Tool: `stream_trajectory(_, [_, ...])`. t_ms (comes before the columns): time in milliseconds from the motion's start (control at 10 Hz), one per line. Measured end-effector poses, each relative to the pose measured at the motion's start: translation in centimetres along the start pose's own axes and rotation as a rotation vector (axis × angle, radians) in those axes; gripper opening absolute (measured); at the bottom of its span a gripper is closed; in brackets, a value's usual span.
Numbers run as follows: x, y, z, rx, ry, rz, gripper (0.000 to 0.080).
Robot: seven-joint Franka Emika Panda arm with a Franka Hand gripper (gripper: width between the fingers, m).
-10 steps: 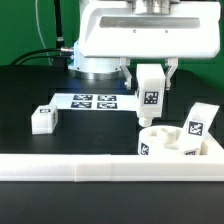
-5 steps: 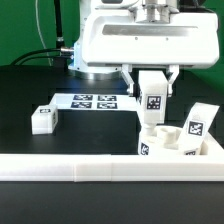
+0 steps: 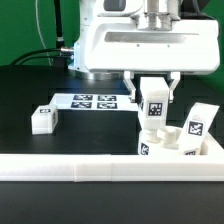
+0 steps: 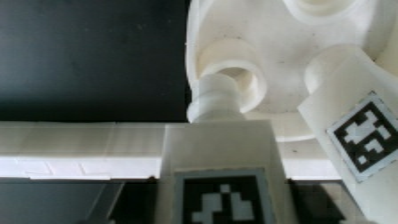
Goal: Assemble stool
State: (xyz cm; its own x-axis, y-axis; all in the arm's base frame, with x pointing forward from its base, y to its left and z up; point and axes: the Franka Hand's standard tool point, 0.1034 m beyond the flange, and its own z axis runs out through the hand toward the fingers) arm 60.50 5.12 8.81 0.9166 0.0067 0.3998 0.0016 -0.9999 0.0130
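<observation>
1. Holding the held leg (image 3: 153, 108) upright, the gripper (image 3: 153, 90) hangs directly over the seat (image 3: 165, 143) in the exterior view. The two fingers (image 3: 133, 84) are clamped on the leg, one on each flank, near its upper end.
2. Exterior view: the held leg's tag faces the camera. Its lower end comes down to the seat's top, on the part of the seat toward the exterior view's left. Contact looks likely, but I cannot tell for sure from this angle.
3. Exterior view: the second leg (image 3: 196, 122) stands on the seat at its far side toward the exterior view's right. It is tilted, with its tag toward the camera.
4. Exterior view: the third leg (image 3: 43, 118) lies on the black table (image 3: 30, 85), well apart from the seat, toward the exterior view's left. The marker board (image 3: 92, 101) lies flat between the third leg and the seat, farther from the camera than the seat.
5. Exterior view: the rail (image 3: 90, 166) runs across in front of the seat and hides its lower edge.
6. Wrist view: the held leg (image 4: 222, 165) fills the near field, tag visible. Its narrow round peg end points at a collared hole in the seat (image 4: 285, 35). The peg tip sits at the collar's rim; I cannot tell whether it has entered.
7. Wrist view: the second leg (image 4: 365, 115) stands just beside that hole, touching the seat, tag showing. The rail (image 4: 80, 145) lies across beside the seat, with the dark table (image 4: 89, 60) beyond it.
</observation>
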Motion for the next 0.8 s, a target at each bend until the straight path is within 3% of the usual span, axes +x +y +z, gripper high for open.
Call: stream_trajectory(800, [-0.81, -0.70, 0.76, 0.006, -0.016, -0.018, 0.0337])
